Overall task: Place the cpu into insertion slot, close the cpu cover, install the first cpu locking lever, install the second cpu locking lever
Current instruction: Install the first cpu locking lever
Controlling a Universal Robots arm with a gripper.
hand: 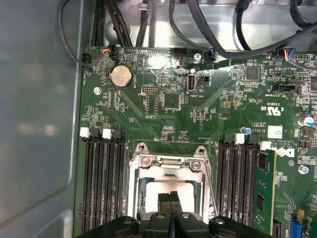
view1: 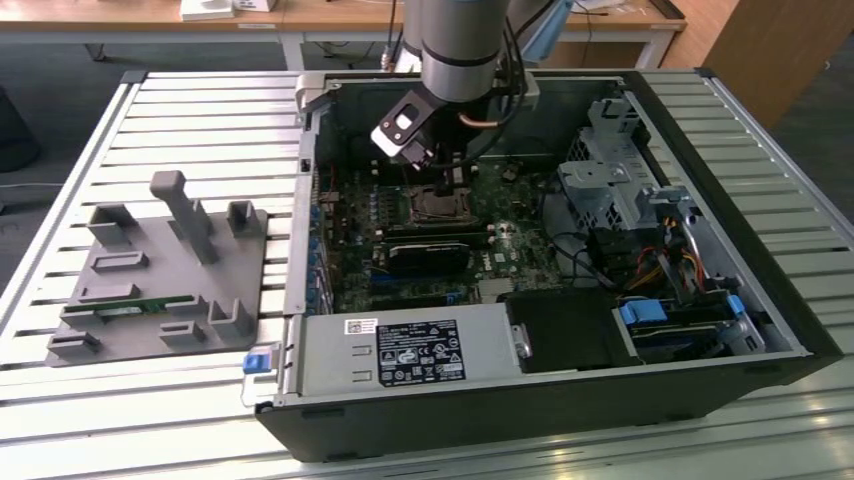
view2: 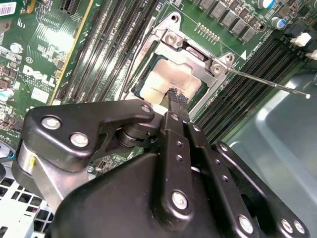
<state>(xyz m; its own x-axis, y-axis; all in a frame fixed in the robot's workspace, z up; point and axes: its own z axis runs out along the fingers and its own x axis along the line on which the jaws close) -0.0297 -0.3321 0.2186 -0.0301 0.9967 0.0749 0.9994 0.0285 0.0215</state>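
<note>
Grey slatted table [view1: 134,415] carries case [view1: 534,420] housing cpu [view2: 163,79].

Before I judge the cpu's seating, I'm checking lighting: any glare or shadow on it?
Second wrist view: the cpu glares pale behind the dark gripper; first wrist view: same; exterior view: the insertion slot sits dim beneath the arm.

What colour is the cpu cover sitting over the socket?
The cpu cover is silver-grey metal, clearest in the second wrist view.

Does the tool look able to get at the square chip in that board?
Probably yes: the tool hangs right over the cpu, whose face lies bare in the cpu cover's window, nothing between.
</note>
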